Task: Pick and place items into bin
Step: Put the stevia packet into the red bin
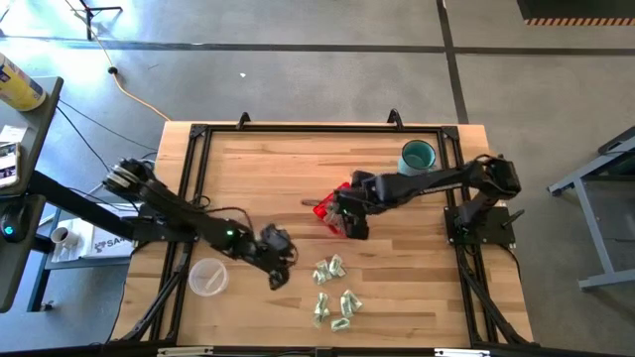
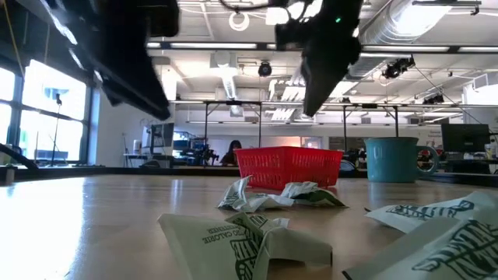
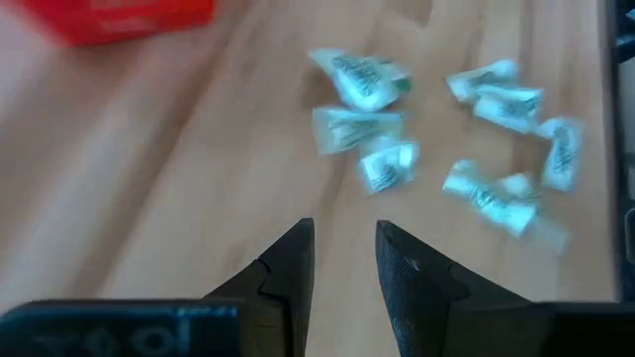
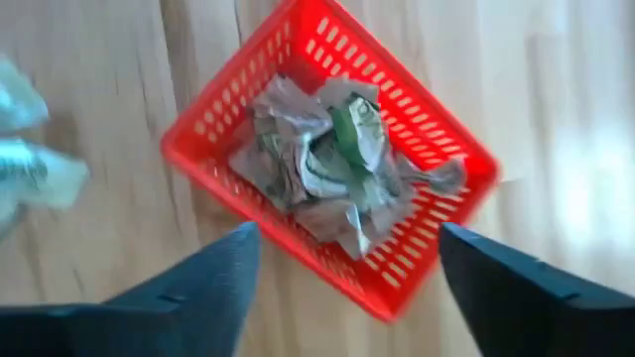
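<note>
The red basket (image 4: 327,149) stands on the table right of centre (image 1: 325,210) and holds several crinkled pale green and silvery pieces (image 4: 327,159). My right gripper (image 4: 347,238) hovers open above it (image 1: 349,213), its fingers wide apart. More wrapped pieces (image 1: 332,295) lie loose on the wood near the table's near edge (image 3: 427,149), some close to the low camera (image 2: 264,198). My left gripper (image 3: 344,238) is off the table, left of that pile (image 1: 276,260). Its fingers stand a little apart and hold nothing.
A teal mug (image 1: 418,157) stands near the far right corner (image 2: 391,159). A clear plastic cup (image 1: 208,278) sits beside the left arm near the near left edge. Bare wood lies between the pile and the basket.
</note>
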